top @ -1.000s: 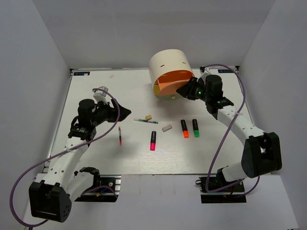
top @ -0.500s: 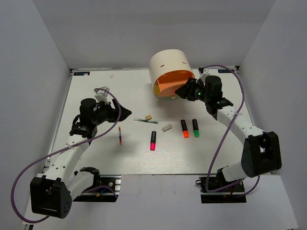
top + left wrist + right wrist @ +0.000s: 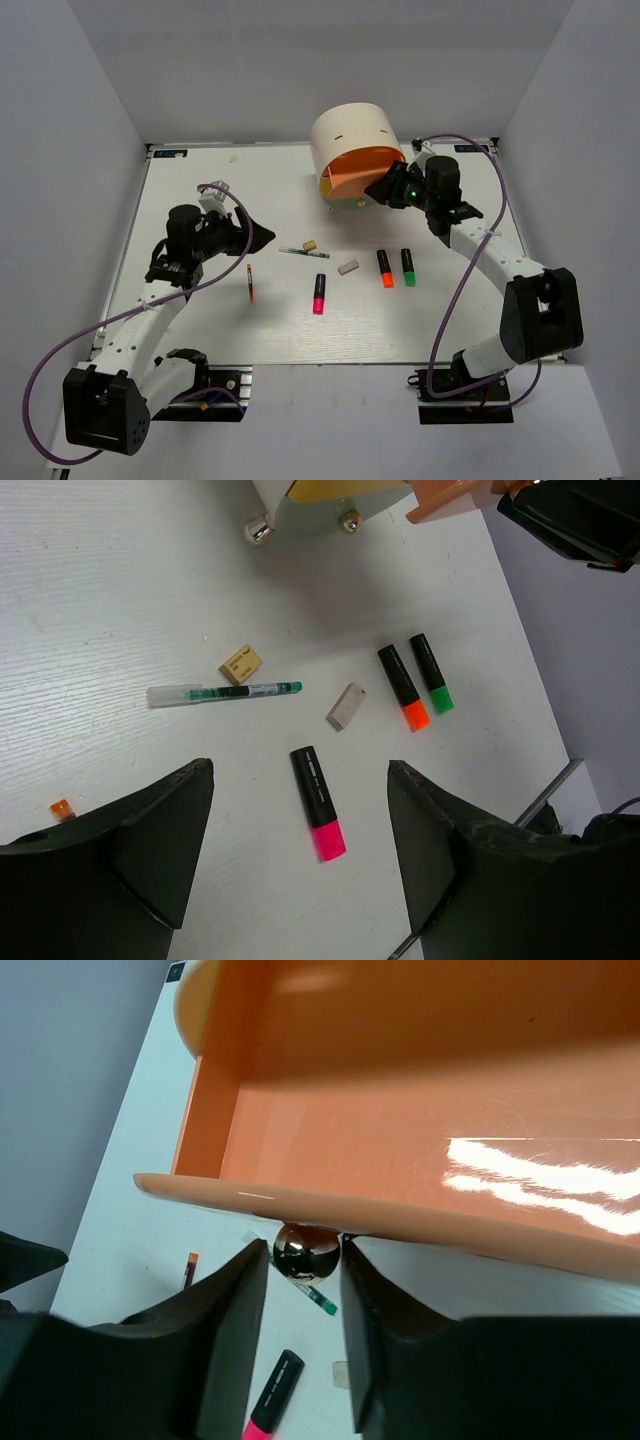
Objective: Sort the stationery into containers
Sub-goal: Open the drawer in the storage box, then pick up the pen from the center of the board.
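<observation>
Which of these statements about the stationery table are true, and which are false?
1. The salmon-orange drawer is pulled out. True.
2. The right arm's jaws flank the drawer's knob. True.
3. The pink highlighter lies in that drawer. False: it lies on the table.
4. The left arm's jaws grip something. False: they are open and empty.
5. The orange highlighter and green highlighter lie side by side. True.
</observation>
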Motion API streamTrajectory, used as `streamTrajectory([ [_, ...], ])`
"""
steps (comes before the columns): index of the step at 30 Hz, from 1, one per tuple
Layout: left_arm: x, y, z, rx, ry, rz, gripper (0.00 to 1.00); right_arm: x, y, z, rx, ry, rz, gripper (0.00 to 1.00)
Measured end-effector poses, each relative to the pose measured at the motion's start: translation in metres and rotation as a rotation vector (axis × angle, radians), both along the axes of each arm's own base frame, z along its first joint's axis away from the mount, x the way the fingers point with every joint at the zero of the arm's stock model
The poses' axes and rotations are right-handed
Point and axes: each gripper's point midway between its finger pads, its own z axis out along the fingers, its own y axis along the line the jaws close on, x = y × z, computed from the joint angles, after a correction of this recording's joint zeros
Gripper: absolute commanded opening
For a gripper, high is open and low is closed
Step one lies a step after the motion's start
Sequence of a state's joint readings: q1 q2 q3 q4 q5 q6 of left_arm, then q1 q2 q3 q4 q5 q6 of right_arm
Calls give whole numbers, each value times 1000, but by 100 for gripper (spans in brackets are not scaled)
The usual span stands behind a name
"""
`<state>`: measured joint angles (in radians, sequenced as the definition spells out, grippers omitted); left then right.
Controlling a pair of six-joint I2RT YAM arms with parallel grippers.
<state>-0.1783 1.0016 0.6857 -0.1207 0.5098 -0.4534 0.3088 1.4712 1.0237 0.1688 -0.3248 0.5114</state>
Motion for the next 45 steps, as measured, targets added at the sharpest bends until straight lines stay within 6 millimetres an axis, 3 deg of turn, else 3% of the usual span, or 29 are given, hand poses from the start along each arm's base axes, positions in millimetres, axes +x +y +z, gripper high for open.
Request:
streamTrajectory([
  [13, 0, -3, -5, -2, 22, -23, 84, 6, 2, 2, -10, -26, 18, 61],
  [25, 13, 4, -24, 73, 121, 42, 83, -13, -5, 27, -29, -101, 40, 64],
  [31, 17, 25, -58, 200, 249, 162, 76, -34, -10, 15, -60, -74, 70, 64],
  [37, 12, 48, -96, 370, 389, 267, 70, -63, -17, -10, -126, -10, 132, 54],
  [40, 3, 56, -120, 449, 470, 286, 66, -77, -20, -14, -153, -11, 161, 49],
  [45, -13, 61, -147, 560, 563, 289, 59, -94, -24, -7, -177, -59, 200, 49],
])
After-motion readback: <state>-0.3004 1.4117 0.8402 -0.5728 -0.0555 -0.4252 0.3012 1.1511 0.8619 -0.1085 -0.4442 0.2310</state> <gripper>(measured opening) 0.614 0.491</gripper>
